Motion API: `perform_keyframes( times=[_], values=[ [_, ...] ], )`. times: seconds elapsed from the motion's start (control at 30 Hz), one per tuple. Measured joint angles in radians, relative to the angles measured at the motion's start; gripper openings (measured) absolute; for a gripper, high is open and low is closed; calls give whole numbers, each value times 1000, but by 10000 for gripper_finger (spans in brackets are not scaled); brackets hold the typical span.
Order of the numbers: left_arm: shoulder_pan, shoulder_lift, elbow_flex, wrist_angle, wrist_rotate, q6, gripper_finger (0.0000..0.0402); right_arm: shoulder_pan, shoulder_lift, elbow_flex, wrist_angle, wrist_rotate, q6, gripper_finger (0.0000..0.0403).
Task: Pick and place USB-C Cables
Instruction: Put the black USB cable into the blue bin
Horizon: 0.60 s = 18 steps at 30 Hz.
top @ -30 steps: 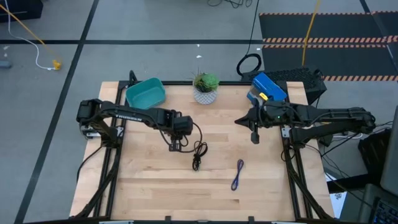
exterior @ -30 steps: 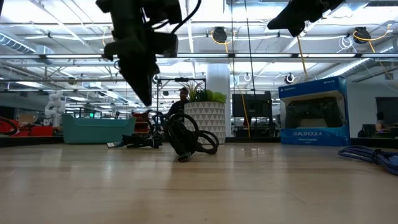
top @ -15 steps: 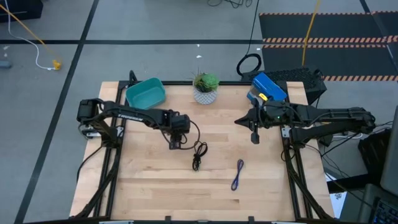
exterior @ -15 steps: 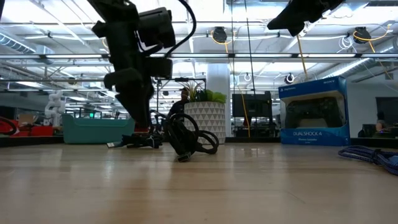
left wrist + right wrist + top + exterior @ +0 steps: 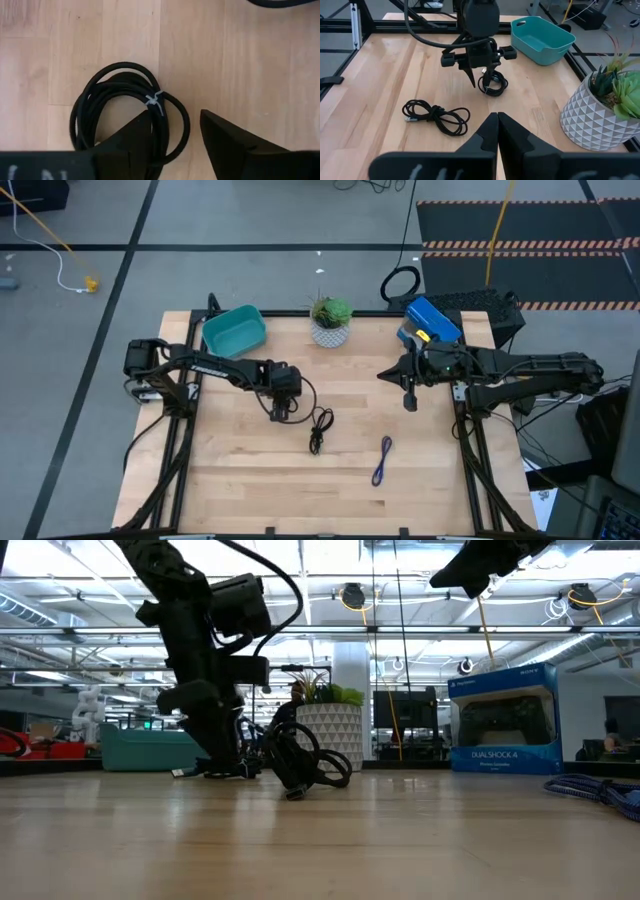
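A round coiled black USB-C cable (image 5: 125, 85) with a white tie lies flat on the wooden table. My left gripper (image 5: 176, 125) points down over it, open and low. One finger (image 5: 135, 142) stands inside the coil and the other (image 5: 225, 142) outside its rim. The right wrist view shows the same gripper (image 5: 481, 75) at the coil (image 5: 493, 84). A long-looped black cable (image 5: 319, 430) and a purple-blue cable (image 5: 382, 460) lie nearer the front edge. My right gripper (image 5: 409, 402) hovers shut at the right, holding nothing. My left gripper comes from above, pointing down, with the coil's rim (image 5: 182, 120) between its open fingers. I cannot tell whether either finger touches the cable. The coil lies flat on the table.
A teal bin (image 5: 234, 330) sits at the far left corner, a potted plant (image 5: 330, 320) at the far middle, and a blue controller box (image 5: 430, 320) at the far right. Bare wood lies along the table's near edge (image 5: 250, 490).
My left gripper has come down toward the table over the coiled black cable and shifted slightly toward the left edge. The cables have stayed where they were.
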Motion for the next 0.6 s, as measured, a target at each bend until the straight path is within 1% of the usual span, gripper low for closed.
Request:
perform_keyframes(
  times=[0.23, 0.47, 0.6],
  values=[
    [19, 0, -34, 4, 0, -6, 110, 0, 0, 0, 0, 0, 0, 0],
    [23, 0, -40, 13, -1, -4, 84, 0, 0, 0, 0, -3, 2, 0],
    [24, 0, -40, 21, -3, -4, 50, 0, 0, 0, 0, -3, 3, 0]
  ],
)
